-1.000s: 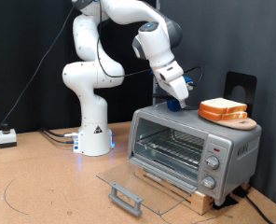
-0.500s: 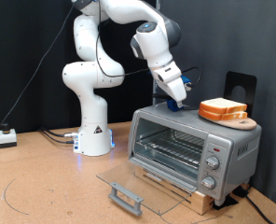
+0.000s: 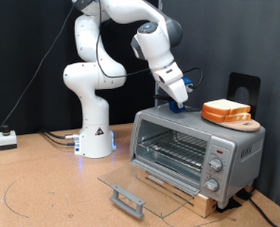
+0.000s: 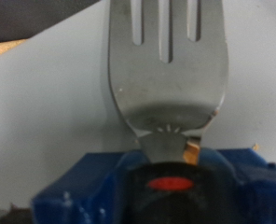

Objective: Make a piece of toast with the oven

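Barely anything has shifted over the last second: the arm's wrist has crept a touch toward the exterior view's left, and the pincer (image 3: 181, 102) hangs as before just above the top of the oven (image 3: 197, 149), near its back edge. Toast, oven door and board have not moved.

The wrist view is filled by a metal fork (image 4: 166, 70), its neck running into a blue holder (image 4: 152, 187) at the pincer's end. The fork is carried there, but the fingers themselves are hidden, so I cannot tell how wide the pincer stands.

The piece of toast (image 3: 225, 110) lies as the upper of two stacked slices on a round wooden board (image 3: 251, 124) on the oven's top, toward the exterior view's right. It sits near the pincer but clearly apart from it, at about the same height, with bare oven top between them.

The glass door (image 3: 132, 185) is dropped fully open onto the counter (image 3: 45, 189), and the wire rack (image 3: 170, 147) inside carries nothing.

Risks, as I judge them: the two slices are alike and stacked, so a fork driven in low could lift or drag both; a sideways push could slide the board toward the oven's edge; and a loosely balanced slice could slip off the tines.
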`<move>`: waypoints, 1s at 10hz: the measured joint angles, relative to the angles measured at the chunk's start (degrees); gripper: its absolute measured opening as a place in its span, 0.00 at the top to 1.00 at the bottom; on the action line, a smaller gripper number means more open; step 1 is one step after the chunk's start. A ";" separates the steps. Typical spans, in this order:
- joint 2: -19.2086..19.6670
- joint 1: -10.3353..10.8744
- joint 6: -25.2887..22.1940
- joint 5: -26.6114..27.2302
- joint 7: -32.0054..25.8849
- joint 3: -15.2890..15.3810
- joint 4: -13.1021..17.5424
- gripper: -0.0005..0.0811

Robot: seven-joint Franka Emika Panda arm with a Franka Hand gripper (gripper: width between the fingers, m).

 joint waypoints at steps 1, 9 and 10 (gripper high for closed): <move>0.00 0.00 0.56 -0.06 -0.21 0.11 0.00 0.41; -0.04 0.03 5.18 -0.96 -2.33 2.11 -0.13 0.01; -0.04 0.04 5.28 -0.95 -2.40 2.28 -0.13 0.00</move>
